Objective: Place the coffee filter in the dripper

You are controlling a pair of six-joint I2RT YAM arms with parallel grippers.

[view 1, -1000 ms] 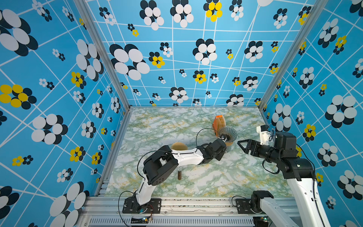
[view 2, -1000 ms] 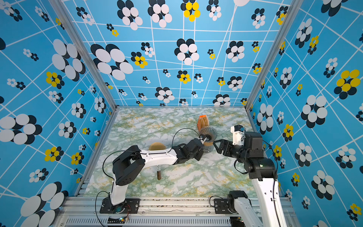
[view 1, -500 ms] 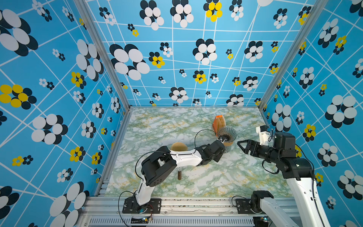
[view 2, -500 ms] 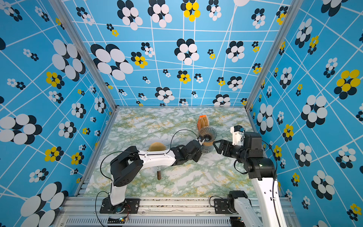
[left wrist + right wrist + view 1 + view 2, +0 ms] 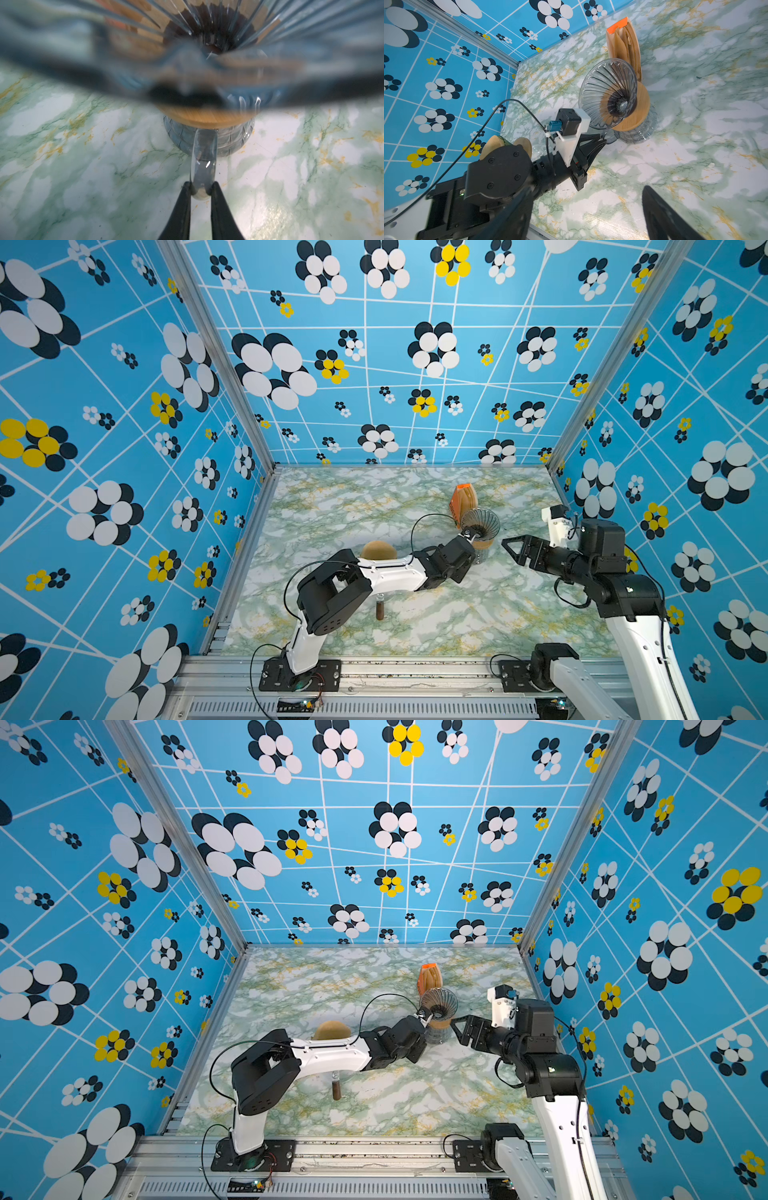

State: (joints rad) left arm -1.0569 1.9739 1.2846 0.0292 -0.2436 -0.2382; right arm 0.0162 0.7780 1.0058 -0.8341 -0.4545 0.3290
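The dripper (image 5: pixel 480 524) (image 5: pixel 438 1002) (image 5: pixel 610 97) is a ribbed clear glass cone on a round wooden collar, standing on the marble table at the back right. My left gripper (image 5: pixel 200 186) (image 5: pixel 475 556) (image 5: pixel 424 1038) is shut on its glass handle (image 5: pixel 204 158). Brown paper coffee filters (image 5: pixel 463 499) (image 5: pixel 430 977) (image 5: pixel 627 43) stand upright in an orange holder just behind the dripper. To the right of the dripper my right gripper (image 5: pixel 513 551) (image 5: pixel 459 1031) (image 5: pixel 583 199) hovers open and empty, pointing at it.
A brown rounded object (image 5: pixel 377 551) (image 5: pixel 331 1029) lies behind the left forearm. A small dark brown cylinder (image 5: pixel 380 610) (image 5: pixel 336 1089) stands under that arm. Patterned blue walls close the table (image 5: pixel 457 626) on three sides; an aluminium rail runs along the front.
The left gripper's fingers have closed further onto the dripper's handle, and that arm has shifted slightly. The right arm has stayed still.
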